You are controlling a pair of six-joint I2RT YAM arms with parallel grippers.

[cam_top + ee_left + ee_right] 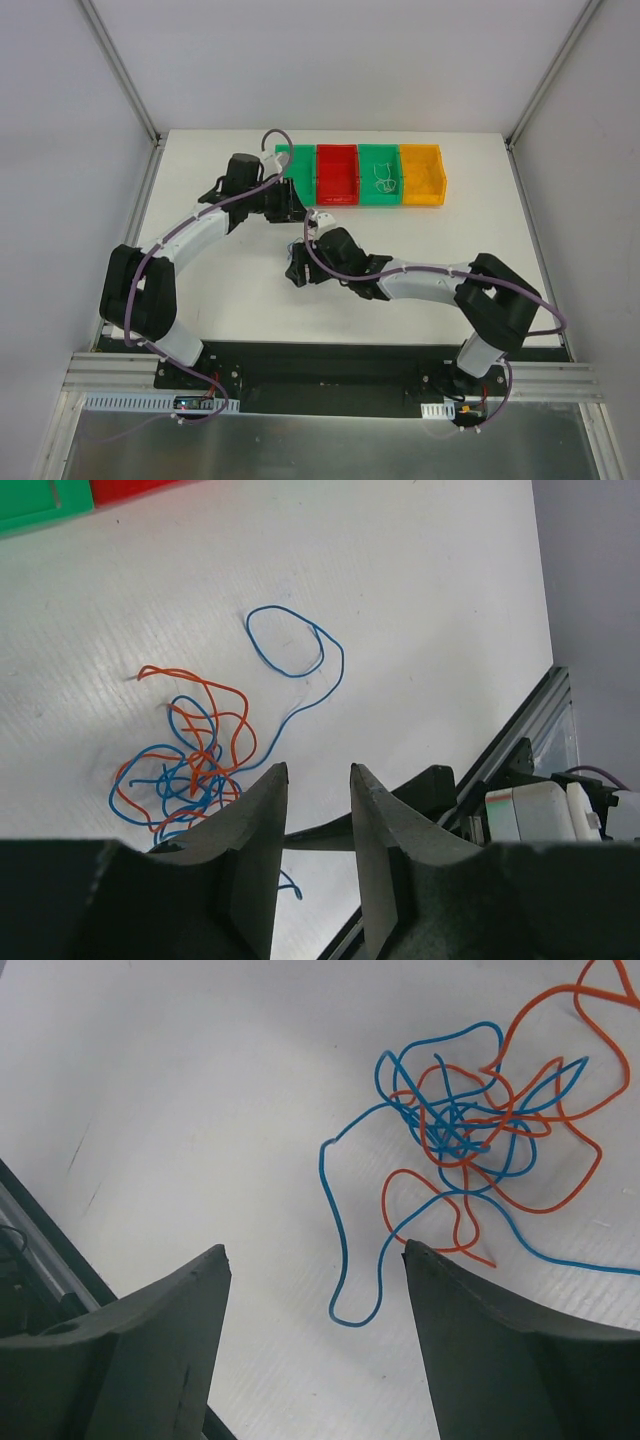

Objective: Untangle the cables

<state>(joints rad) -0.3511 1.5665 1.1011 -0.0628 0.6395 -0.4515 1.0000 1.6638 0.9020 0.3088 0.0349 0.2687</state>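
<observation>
Cables [190, 770]: you have one knot of orange and blue strands lying flat on the white table [430, 580]. A single blue loop [290, 645] trails clear of the knot and rests on bare table. In the overhead view the strands are too fine to make out and are probably masked by the two wrists, so take their position from the wrist cameras only.

Left gripper [315, 775]: the fingers stand a narrow gap apart with nothing between them. The tips hover well above the table, clear of the knot.

Right gripper [315, 1252]: the fingers are spread wide and hold nothing. The knot lies beyond the right-hand finger. A curled blue tail [350, 1315] runs down from the knot into the gap seen between the fingers, touching neither.

A row of bins [337, 175], green, red, green and yellow, stands at the table's far edge, apart from both grippers.
</observation>
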